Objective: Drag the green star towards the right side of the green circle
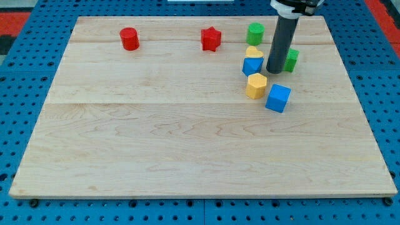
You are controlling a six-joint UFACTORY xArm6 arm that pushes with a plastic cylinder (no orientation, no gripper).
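Wood board (187, 125) | blocks: 2 red, 2 green, 2 yellow, 2 blue

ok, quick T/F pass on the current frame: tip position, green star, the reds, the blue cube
1. My tip sits at the green star's left in the view. True.
2. The green star touches the green circle. False: they sit apart, the star lower and to the view's right.
3. The red cylinder and red star sit near the board's top edge. True.
4. The blue cube is left of the yellow hexagonal block. False: it's to its right.
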